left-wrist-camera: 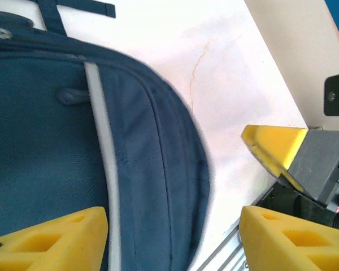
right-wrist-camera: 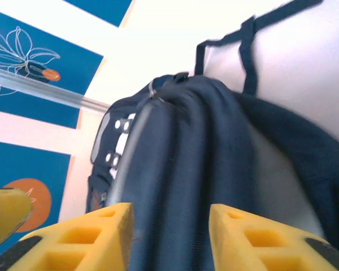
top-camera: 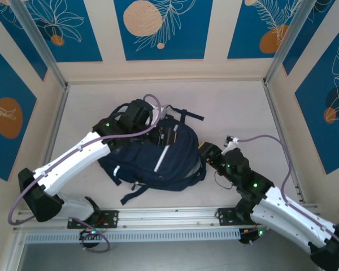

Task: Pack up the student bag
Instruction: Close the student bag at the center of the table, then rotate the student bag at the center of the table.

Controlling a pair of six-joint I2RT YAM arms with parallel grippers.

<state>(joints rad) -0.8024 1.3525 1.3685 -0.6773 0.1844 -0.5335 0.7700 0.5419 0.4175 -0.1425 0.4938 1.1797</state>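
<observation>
Your left gripper [left-wrist-camera: 172, 231], jaws spread and empty, hovers over the student bag [top-camera: 158, 158] at table centre, its long axis running ten to four o'clock. Your right gripper [right-wrist-camera: 169, 226], half-spread, sits at the bag's three o'clock edge. Left is nearer.

Pale table [top-camera: 237, 107], student bag [top-camera: 175, 164] lying (flat)

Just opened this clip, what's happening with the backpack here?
Two robot arms are working on the student bag, which lies on the table. The left claw hovers open over the bag's striped front. The right claw is at the bag's right side, fingers partly apart; whether it grips fabric is unclear.
</observation>
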